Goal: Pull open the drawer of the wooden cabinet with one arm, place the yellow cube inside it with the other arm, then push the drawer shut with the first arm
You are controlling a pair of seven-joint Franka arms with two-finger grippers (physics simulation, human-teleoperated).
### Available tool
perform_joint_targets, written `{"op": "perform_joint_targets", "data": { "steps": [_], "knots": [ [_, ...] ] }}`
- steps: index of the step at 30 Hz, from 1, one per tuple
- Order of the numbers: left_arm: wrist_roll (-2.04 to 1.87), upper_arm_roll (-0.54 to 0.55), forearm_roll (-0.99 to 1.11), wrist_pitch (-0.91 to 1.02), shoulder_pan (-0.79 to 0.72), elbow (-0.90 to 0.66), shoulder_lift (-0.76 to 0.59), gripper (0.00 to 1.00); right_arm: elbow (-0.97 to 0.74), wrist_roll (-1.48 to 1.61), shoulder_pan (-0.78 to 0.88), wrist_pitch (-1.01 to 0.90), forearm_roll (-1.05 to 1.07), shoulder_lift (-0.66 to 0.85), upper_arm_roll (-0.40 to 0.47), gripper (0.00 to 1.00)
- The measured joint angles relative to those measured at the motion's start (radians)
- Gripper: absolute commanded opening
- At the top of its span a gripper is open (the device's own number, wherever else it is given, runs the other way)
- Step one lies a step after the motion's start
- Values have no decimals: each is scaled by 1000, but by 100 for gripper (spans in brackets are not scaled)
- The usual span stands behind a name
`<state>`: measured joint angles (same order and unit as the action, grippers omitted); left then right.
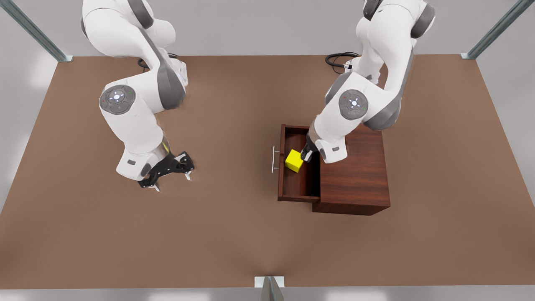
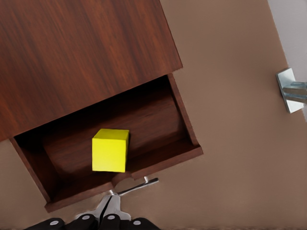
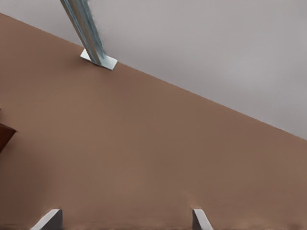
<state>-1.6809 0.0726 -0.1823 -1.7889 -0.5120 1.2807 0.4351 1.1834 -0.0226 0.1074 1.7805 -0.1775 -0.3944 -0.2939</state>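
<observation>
The wooden cabinet (image 1: 355, 175) (image 2: 72, 57) stands at the front view's right. Its drawer (image 1: 299, 186) (image 2: 153, 120) is pulled out toward the left, with the silver handle (image 1: 273, 159) (image 2: 141, 185) on its front. Inside the drawer lies the yellow cube (image 1: 294, 161) (image 2: 110, 150), free of any fingers. My left gripper (image 1: 307, 155) (image 2: 111, 201) hangs over the drawer just beside the cube, shut with nothing in it. My right gripper (image 1: 173, 182) (image 3: 124, 220) waits open above bare table, well to the left of the handle.
The brown table (image 1: 234, 234) spreads wide around the cabinet. Metal posts stand at its edges (image 1: 269, 284) (image 2: 290, 88) (image 3: 93, 43). A black cable (image 1: 338, 58) lies by the base of the arm at the front view's right.
</observation>
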Motion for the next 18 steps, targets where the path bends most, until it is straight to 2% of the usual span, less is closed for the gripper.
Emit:
{"op": "perform_joint_targets", "data": {
  "steps": [3,5,9,18],
  "knots": [
    [-126,-3,-9,-139,-52,-11,65,21,202,-23,-127,-50,26,139,-12,100],
    [-201,-3,-2,-217,-89,-13,106,21,252,-35,-159,-69,41,168,-5,100],
    [-326,-2,22,-315,-133,-12,174,21,261,-44,-142,-87,74,162,97,100],
    [-496,-2,47,-382,-159,49,246,21,256,-54,-152,-89,116,161,96,100]
  ]
}}
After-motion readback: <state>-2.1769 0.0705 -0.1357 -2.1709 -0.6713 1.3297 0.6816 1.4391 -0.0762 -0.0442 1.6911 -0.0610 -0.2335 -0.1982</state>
